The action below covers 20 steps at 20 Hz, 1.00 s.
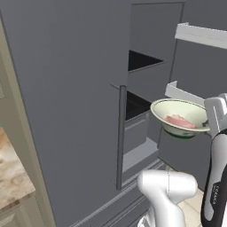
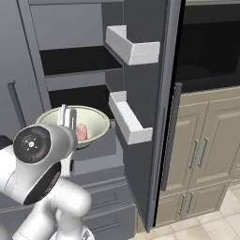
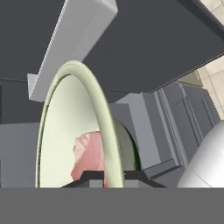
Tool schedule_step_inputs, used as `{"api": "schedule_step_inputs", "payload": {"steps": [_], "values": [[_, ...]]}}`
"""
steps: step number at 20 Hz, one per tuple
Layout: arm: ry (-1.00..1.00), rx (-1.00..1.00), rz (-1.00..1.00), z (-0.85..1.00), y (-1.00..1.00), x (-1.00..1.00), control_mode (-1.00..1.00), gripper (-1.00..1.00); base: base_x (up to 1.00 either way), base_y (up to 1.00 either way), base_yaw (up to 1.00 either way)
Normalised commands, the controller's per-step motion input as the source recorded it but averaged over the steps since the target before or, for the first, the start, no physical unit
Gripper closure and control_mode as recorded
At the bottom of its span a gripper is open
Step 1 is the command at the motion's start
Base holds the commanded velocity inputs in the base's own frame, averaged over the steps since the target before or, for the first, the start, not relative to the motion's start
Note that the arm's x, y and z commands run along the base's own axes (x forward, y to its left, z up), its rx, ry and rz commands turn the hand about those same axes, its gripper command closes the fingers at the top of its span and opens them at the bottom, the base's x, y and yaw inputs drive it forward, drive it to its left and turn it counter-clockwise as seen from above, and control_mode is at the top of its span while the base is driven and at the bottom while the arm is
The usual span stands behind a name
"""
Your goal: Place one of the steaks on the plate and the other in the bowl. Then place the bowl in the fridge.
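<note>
the room is a kitchen of flat greys and beiges: a tall grey fridge [image 1: 66,111] stands with its right door swung open, its left door shut and carrying a long vertical bar handle [image 1: 120,137]. inside are dark, smooth shelves [image 2: 77,61] stacked one over the other, and pale grey box-shaped bins [image 2: 131,44] on the inner face of the open door. to the fridge's right run beige panelled cabinets [image 2: 201,154] with thin bar pulls, below a dark recess, over a pale tiled floor [image 2: 225,220]. at the far left of the left base view a mottled brown stone table [image 1: 11,173] edge shows. in front of the open compartment the bowl [image 1: 179,116], wide, shallow and pale greenish-white with a smooth rounded rim, hangs in the air, near the lower shelf and beside the lower door bin. a flat pale pink steak [image 1: 179,121] lies in it. the end effector [image 3: 108,178] is narrowed onto the bowl's rim, one tip inside and one outside, holding the bowl.
</note>
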Motion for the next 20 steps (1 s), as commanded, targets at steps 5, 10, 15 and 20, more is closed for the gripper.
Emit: {"api": "schedule_step_inputs", "payload": {"steps": [5, 10, 15, 20], "values": [[0.00, 0.00, 0.00, 0.00, 0.00, 0.00, 1.00, 1.00, 0.72, 0.20, 0.04], [0.00, 0.00, 0.00, 0.00, 0.00, 0.00, 1.00, 1.00, 0.11, 0.26, 0.25], [-0.21, -0.08, 0.01, 0.04, 0.08, 0.02, -1.00, 1.00, 0.00, 0.11, 0.07], [-0.32, -0.10, 0.00, 0.23, 0.05, 0.27, -1.00, 1.00, 0.00, 0.00, 0.00]]}}
